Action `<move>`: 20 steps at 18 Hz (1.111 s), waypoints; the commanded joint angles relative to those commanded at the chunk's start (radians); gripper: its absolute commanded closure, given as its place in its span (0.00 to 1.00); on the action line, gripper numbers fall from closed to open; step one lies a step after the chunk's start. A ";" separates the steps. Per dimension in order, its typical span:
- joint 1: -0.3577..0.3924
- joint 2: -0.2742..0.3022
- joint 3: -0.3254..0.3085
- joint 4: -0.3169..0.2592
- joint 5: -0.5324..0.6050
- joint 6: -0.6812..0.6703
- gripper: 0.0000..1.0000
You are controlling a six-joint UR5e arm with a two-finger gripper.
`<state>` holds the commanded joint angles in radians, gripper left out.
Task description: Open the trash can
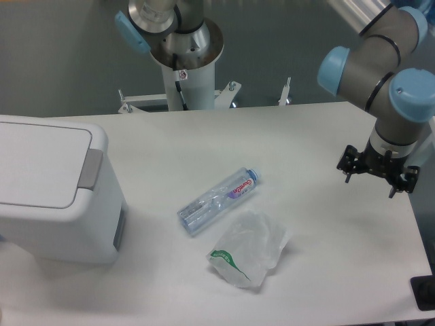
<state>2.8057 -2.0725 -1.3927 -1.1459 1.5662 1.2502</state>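
Note:
The trash can [54, 197] is a large white boxy bin at the left edge of the table. Its flat lid [37, 166] lies down shut, and the grey push-bar [90, 169] runs along the lid's right side. My gripper [377, 171] hangs over the right side of the table, far from the bin. It points down under the blue-and-grey wrist. Below its black bracket the fingers show, and they stand wide open. Nothing is seen in it.
A clear water bottle [219, 200] with a blue cap lies on its side mid-table. A crumpled clear plastic bag [248, 248] with green print lies just in front of it. The arm's white pedestal [185, 75] stands behind the table's far edge.

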 joint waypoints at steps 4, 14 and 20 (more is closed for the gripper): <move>-0.029 0.012 -0.041 0.000 0.000 -0.023 0.00; -0.031 0.034 -0.055 -0.005 0.023 -0.196 0.00; -0.110 0.078 -0.032 -0.084 -0.008 -0.310 0.00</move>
<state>2.6954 -1.9943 -1.4251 -1.2301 1.5587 0.9406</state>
